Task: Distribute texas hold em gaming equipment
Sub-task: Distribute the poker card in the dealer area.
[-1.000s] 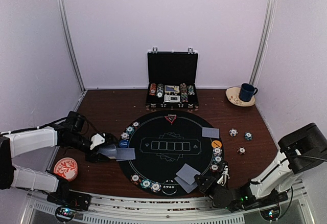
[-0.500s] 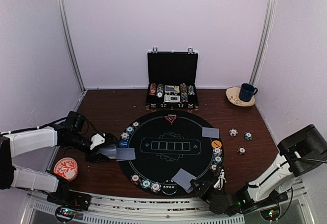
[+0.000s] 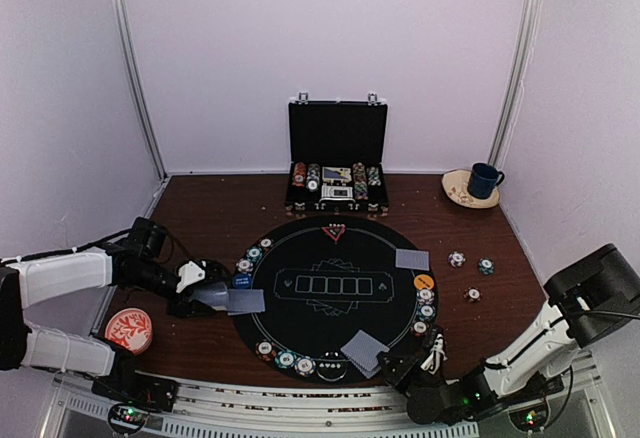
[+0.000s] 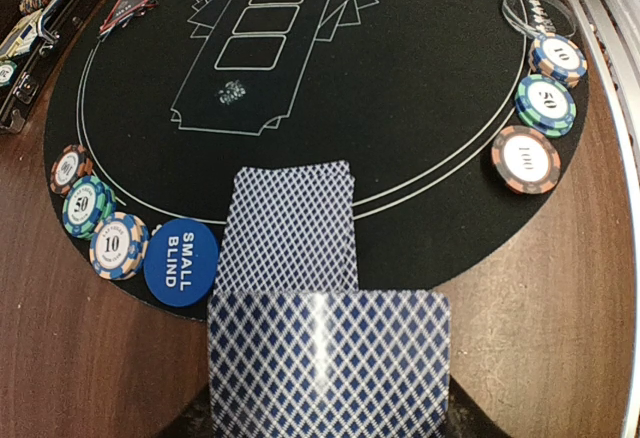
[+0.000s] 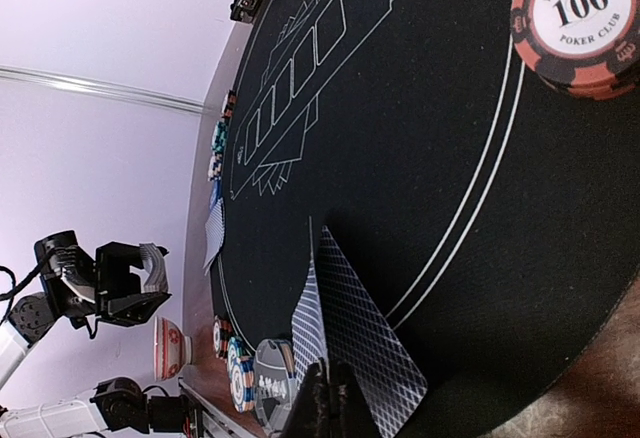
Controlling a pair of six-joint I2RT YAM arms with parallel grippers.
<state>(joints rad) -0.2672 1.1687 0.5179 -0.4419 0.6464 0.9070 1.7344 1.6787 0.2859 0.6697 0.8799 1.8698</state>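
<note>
While the left tool (image 3: 203,300) sits clamped on the deck (image 4: 330,358) at the mat's (image 3: 272,310) left edge, two dealt cards lie just ahead, beside the small blind button (image 4: 181,260), so dealing looks mid-way imo. The next seat needs a clean single-card peel. The right tool (image 5: 328,390), fingers pressed together, meets the near-edge cards (image 5: 350,343), and both its wrist cam and the top view show that contact

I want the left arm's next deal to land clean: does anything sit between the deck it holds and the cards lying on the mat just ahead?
Nothing visible does. The deck in the left pincer reaches right up to the near edge of the cards on the mat. The SMALL BLIND button lies beside the cards, off that line.
</note>
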